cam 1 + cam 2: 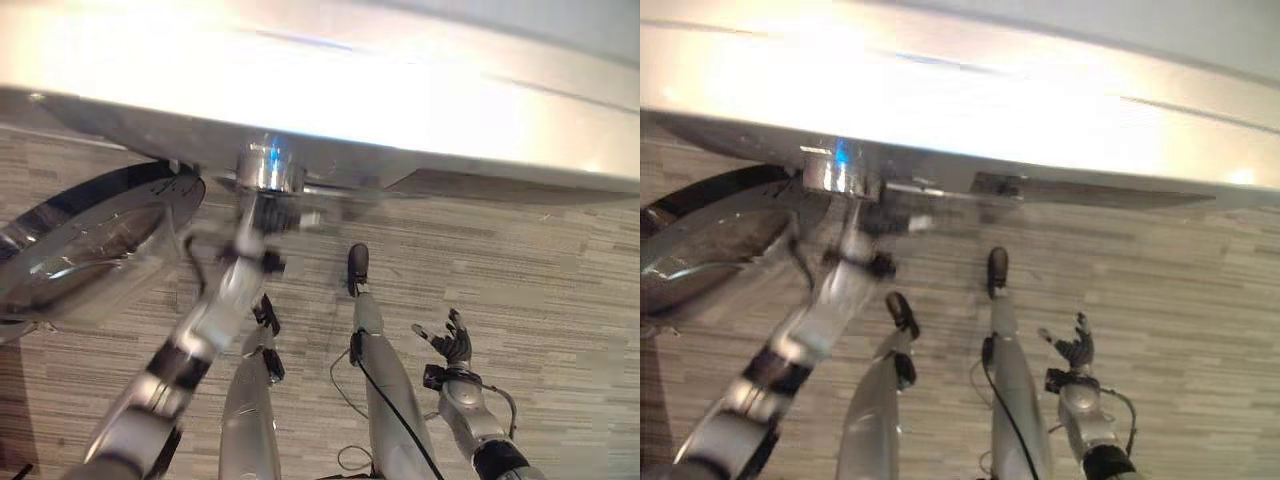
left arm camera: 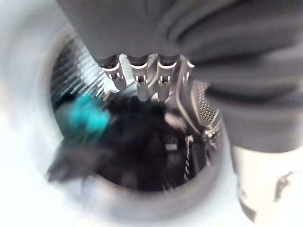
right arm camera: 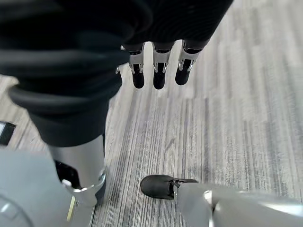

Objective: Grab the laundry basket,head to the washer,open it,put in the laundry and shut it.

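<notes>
Left wrist view: laundry (image 2: 118, 151) inside washer drum (image 2: 71, 66)

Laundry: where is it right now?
In the left wrist view the laundry, dark cloth with a teal piece, lies inside the washer drum, just past the left hand.

The washer (image 1: 330, 90) looks smooth, white and shiny on top. Its round door (image 1: 85, 240) has shiny see-through glass in a glossy rim. The floor (image 1: 560, 290) looks like matt, streaky grey wood, and soft dark and teal cloth (image 2: 94, 123) lies in the ribbed metal drum (image 2: 78, 66).
</notes>
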Available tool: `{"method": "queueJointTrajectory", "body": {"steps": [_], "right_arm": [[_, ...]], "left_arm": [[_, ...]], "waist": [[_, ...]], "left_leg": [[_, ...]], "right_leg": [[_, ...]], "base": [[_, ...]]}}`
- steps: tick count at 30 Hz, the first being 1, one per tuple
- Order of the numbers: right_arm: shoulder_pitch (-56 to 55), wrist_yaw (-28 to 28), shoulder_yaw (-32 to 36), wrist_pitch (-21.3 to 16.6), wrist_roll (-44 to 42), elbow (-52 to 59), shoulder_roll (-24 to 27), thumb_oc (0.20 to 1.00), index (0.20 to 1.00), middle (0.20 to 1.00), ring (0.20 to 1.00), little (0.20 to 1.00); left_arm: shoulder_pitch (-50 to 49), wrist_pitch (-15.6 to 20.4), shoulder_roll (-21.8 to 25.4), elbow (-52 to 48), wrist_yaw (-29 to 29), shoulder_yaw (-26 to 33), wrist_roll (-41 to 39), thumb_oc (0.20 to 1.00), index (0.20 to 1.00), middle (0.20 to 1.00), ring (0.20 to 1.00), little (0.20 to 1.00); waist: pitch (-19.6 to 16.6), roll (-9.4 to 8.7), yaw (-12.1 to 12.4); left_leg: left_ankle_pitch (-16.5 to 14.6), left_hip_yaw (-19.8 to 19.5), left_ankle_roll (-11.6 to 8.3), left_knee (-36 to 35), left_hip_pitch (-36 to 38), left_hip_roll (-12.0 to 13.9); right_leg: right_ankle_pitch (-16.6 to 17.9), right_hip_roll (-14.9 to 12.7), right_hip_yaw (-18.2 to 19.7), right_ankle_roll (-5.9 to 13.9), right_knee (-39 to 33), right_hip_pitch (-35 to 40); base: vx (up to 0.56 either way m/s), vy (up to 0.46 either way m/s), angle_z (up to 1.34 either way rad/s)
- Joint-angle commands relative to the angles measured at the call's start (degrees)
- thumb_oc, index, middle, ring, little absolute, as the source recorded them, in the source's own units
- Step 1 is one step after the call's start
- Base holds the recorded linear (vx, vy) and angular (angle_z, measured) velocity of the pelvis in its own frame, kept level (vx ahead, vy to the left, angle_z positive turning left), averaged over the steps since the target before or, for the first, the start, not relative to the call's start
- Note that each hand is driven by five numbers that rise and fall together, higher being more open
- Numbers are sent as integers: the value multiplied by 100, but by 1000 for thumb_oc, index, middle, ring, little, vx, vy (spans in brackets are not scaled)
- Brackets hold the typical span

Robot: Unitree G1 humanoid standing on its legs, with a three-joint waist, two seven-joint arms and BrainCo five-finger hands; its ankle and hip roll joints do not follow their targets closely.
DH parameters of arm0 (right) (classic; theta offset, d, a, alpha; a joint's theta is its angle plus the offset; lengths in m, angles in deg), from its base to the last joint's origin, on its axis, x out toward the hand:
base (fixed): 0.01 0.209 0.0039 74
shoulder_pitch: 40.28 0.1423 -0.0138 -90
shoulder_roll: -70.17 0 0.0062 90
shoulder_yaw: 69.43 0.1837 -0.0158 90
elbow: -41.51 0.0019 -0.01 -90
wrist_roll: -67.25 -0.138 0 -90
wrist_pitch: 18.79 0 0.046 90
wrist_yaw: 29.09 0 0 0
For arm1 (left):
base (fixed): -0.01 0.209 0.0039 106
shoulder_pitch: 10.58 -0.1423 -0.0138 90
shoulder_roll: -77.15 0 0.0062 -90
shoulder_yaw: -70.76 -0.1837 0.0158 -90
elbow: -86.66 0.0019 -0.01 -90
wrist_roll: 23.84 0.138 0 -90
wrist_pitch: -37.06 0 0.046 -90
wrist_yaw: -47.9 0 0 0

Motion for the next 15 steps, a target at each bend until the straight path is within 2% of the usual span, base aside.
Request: {"method": "queueJointTrajectory", "body": {"steps": [1, 2, 3, 5, 6, 7, 9, 11, 12, 13, 14, 15], "right_arm": [[-33, 123, 183, 146, -44, -134, 107, 1000, 1000, 1000, 1000, 1000], [45, 291, 186, 186, -70, -542, 147, 1000, 1000, 1000, 1000, 1000], [71, 345, 133, 175, -23, -703, 176, 1000, 1000, 1000, 1000, 1000], [134, 400, 53, 151, 49, -950, 265, 1000, 1000, 1000, 1000, 1000], [147, 411, 25, 131, 109, -1064, 315, 1000, 1000, 1000, 1000, 1000], [164, 427, 31, 122, 160, -1214, 348, 1000, 1000, 1000, 1000, 1000], [144, 484, 136, 128, 247, -1442, 369, 1000, 1000, 1000, 1000, 1000], [89, 475, 301, 176, 325, -1645, 353, 1000, 1000, 1000, 1000, 1000], [90, 474, 301, 178, 325, -1642, 350, 1000, 1000, 1000, 1000, 1000], [-17, 530, 332, 284, 500, -1892, 261, 1000, 1000, 1000, 1000, 1000], [-18, 530, 329, 282, 502, -1897, 261, 1000, 1000, 1000, 1000, 1000], [-60, 623, 381, 426, 672, -2178, 153, 1000, 1000, 1000, 1000, 1000]], "left_arm": [[574, 460, 286, 31, -668, -98, -1681, 1000, 1000, 1000, 1000, 1000], [-36, 356, 386, 158, -850, -18, -2025, 1000, 1000, 1000, 1000, 1000], [-284, 321, 405, 259, -885, 71, -2003, 1000, 1000, 1000, 1000, 1000], [-566, 213, 352, 601, -904, 120, -1971, 1000, 1000, 1000, 1000, 1000], [-693, 212, 308, 669, -892, 145, -1892, 1000, 1000, 1000, 1000, 1000], [-828, 202, 242, 758, -886, 199, -1854, 1000, 1000, 1000, 1000, 1000], [-975, 177, 192, 926, -889, 331, -1569, 1000, 1000, 1000, 1000, 1000], [-1006, 171, 197, 1068, -790, 515, -1184, 1000, 1000, 1000, 1000, 1000], [-1008, 169, 199, 1064, -790, 517, -1181, 1000, 1000, 1000, 1000, 1000], [-1060, 111, 121, 1310, -627, 718, -751, 1000, 1000, 1000, 1000, 1000], [-1065, 112, 115, 1313, -623, 718, -741, 1000, 1000, 1000, 1000, 1000], [-1096, 85, 21, 1478, -575, 886, -468, 1000, 1000, 1000, 1000, 1000]], "waist": [[-34, 119, -175], [-79, 47, -107], [-91, -27, -66], [-59, -264, 80], [-82, -332, 130], [-155, -363, 189], [-440, -303, 267], [-700, -243, 265], [-703, -261, 262], [-958, -223, 311], [-950, -228, 323], [-1154, -186, 345]], "left_leg": [[-6, -128, 101, -769, 669, 4], [-122, -227, 119, -573, 1030, 103], [-199, -266, 126, -472, 1210, 162], [-284, -721, 172, 53, 1249, 144], [-418, -1033, 158, 201, 1296, 121], [-555, -1359, 136, 265, 1428, 115], [-663, -1665, 138, 67, 1788, 173], [-685, -1577, 136, -15, 2061, 151], [-649, -1573, 142, -36, 2056, 129], [-740, -1504, 237, -274, 2450, 19], [-733, -1485, 244, -302, 2484, 14], [-763, -1342, 304, -518, 2799, -70]], "right_leg": [[-1196, -70, -354, 407, 471, 538], [-1341, 31, -408, 326, 527, 1001], [-1400, 92, -410, 294, 505, 1252], [-1372, 168, -338, 181, 458, 1617], [-1386, 197, -261, 189, 422, 1749], [-1392, 221, -197, 214, 376, 1905], [-1402, 232, -138, 281, 305, 2105], [-1340, 128, -133, 332, 298, 2275], [-1320, 107, -128, 335, 291, 2263], [-1222, -2, -115, 441, 294, 2429], [-1218, -6, -99, 449, 285, 2444], [-1099, -161, -78, 578, 266, 2556]], "base": [[57, -52, 37], [72, -53, 45], [66, -59, 27], [-73, -30, 4], [-67, 46, -16], [44, 126, -28], [60, 192, -34], [17, 240, -17], [22, 310, -7], [8, 214, -7], [-1, 417, -13], [-15, 215, -25]]}}
